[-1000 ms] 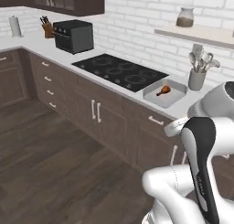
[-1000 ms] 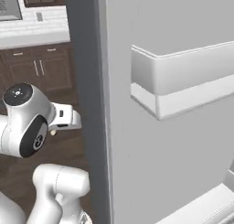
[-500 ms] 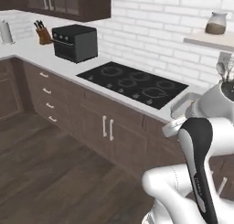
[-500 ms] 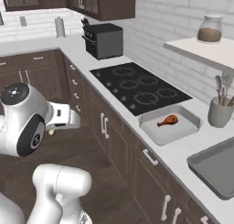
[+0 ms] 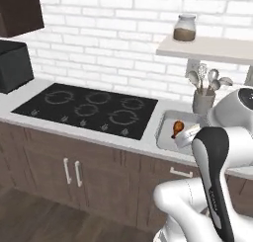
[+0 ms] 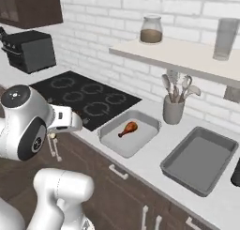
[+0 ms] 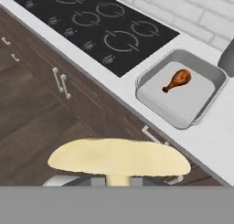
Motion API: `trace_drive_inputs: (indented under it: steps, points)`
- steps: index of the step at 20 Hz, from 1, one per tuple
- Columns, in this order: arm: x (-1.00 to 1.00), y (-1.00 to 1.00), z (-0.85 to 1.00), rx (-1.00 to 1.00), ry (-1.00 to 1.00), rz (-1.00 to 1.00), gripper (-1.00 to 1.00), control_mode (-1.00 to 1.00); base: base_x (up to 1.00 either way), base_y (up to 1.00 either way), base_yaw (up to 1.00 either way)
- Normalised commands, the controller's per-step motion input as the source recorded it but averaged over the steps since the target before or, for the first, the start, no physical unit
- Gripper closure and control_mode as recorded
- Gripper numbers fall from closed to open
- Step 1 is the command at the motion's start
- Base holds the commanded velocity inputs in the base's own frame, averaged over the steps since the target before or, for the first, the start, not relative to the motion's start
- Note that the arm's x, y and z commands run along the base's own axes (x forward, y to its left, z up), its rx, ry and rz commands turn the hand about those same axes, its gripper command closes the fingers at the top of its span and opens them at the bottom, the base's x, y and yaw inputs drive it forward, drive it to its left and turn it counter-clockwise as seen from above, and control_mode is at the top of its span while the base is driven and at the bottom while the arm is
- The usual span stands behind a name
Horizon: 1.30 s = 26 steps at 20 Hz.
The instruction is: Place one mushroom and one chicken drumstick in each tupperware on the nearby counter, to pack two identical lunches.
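claw (image 7: pixel 118 176) clamped on mushroom (image 7: pixel 119 157) | light tupperware (image 7: pixel 203 67) on counter (image 7: pixel 215 141) lay ahead, up-right in hand view, well apart | tub's drumstick (image 7: pixel 177 80), axis diagonal

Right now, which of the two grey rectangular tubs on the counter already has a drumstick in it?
The light grey tupperware next to the black cooktop; an orange-brown chicken drumstick lies on its floor. The darker grey tupperware to its right holds nothing.

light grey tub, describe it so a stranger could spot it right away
Find the black cooktop on the counter. The light grey tub sits just beside it. Unlike the darker grey tub further along, it holds one orange-brown drumstick.
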Motion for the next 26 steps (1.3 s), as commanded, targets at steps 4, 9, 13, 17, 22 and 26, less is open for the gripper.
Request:
trace_drive_inputs:
  steps: [4, 9, 13, 17, 22, 26]
  points:
    - [0.0, 0.0, 0.0, 0.0, 0.0, 0.0, 1.0, 1.0, 0.59, 0.0, -0.77]
    - [0.0, 0.0, 0.0, 0.0, 0.0, 0.0, 1.0, 1.0, 0.7, 0.05, -0.77]
    - [0.0, 0.0, 0.0, 0.0, 0.0, 0.0, 1.0, 1.0, 0.74, 0.49, -0.65]
    - [0.0, 0.0, 0.0, 0.0, 0.0, 0.0, 1.0, 1.0, 0.2, 0.71, -0.44]
    - [0.1, 0.54, -0.44, -0.01, 0.0, -0.22, 1.0, -1.0, 0.0, 0.0, 0.0]
    - [0.45, 0.6, -0.53, 0.0, 0.01, -0.04, 1.0, -1.0, 0.0, 0.0, 0.0]
